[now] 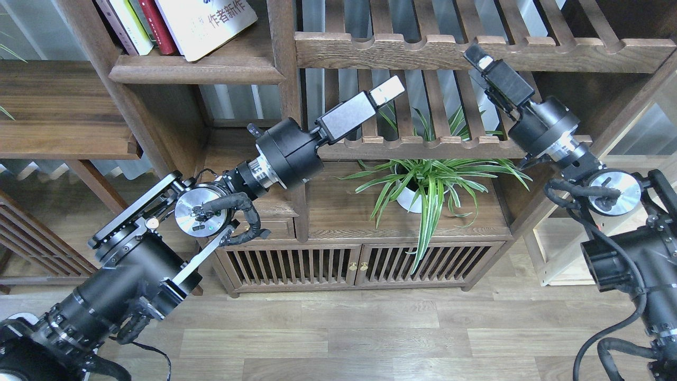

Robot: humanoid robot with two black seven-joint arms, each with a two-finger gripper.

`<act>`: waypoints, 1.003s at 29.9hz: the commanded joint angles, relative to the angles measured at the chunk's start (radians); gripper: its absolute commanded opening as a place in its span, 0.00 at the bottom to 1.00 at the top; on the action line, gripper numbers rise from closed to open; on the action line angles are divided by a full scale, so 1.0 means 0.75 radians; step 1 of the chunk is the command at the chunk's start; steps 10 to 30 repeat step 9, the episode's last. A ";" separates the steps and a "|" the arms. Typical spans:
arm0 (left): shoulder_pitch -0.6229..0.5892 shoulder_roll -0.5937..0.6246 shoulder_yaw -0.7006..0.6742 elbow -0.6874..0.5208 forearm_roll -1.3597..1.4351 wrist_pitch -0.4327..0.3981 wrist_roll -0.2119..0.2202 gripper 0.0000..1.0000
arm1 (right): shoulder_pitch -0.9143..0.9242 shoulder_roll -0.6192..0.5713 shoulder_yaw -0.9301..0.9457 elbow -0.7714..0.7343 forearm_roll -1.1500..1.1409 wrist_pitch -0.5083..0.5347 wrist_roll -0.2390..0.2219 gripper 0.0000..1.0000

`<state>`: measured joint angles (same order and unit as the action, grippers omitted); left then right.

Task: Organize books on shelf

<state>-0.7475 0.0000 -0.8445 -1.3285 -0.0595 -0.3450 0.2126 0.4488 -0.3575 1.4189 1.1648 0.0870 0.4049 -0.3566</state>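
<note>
Your books, red, lavender-white and green-lettered white paperbacks, lean on the dark wooden plank shelf, well up-left of your empty left gripper; finger spacing cannot be told.

Black jointed arms, silver discs, black cables, grey-white claw housings

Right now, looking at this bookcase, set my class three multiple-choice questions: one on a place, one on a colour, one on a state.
1. The potted plant stands: A on the floor; B on the cabinet top under a slatted rack; C in a drawer.
2. The thin book left of the large white book is: A blue; B orange; C red.
3. The large white book is: A leaning on the shelf; B held in jaws; C lying flat.
Answers: B, its pot sits on the wood below the rack; C, its spine is red; A, it tilts against its neighbours.
</note>
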 commanded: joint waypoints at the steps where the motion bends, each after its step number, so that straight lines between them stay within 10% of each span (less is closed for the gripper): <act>1: -0.001 0.000 -0.003 0.000 0.000 -0.017 -0.001 0.98 | 0.001 0.002 0.000 -0.001 0.001 0.002 -0.001 0.99; 30: 0.001 0.000 -0.009 0.000 -0.003 -0.023 -0.005 0.99 | 0.009 0.002 -0.002 -0.001 -0.001 0.000 -0.001 0.99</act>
